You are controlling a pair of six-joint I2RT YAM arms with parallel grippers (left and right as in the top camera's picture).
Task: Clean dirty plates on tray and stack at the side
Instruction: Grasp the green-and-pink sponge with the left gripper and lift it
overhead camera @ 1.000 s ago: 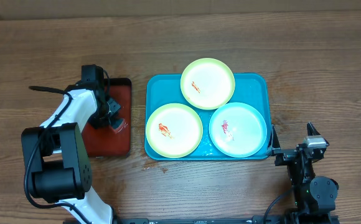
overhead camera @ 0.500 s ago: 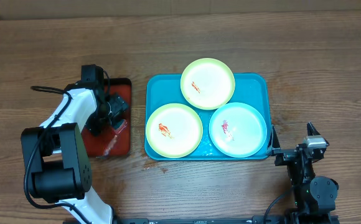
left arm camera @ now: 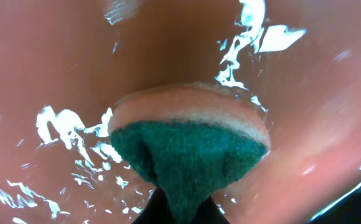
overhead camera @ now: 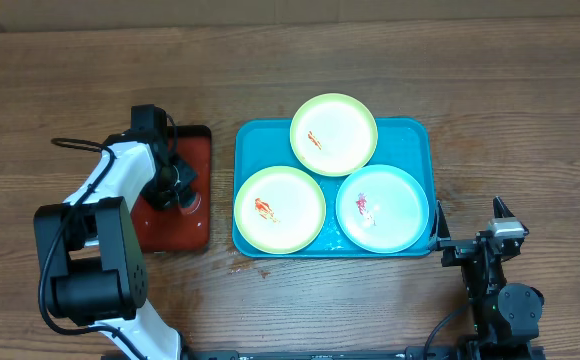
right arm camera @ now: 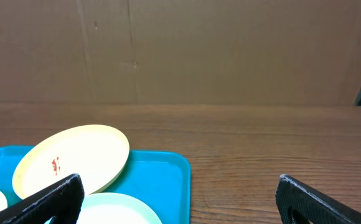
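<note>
Even, bright overhead light; white glare streaks the wet red tray (left arm camera: 56, 50) at 12 and 9 o'clock, close-up soft.

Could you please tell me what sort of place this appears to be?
Probably a robotics test bench staging dishwashing: wooden table, cardboard backdrop, smeared plates on a blue tray.
</note>
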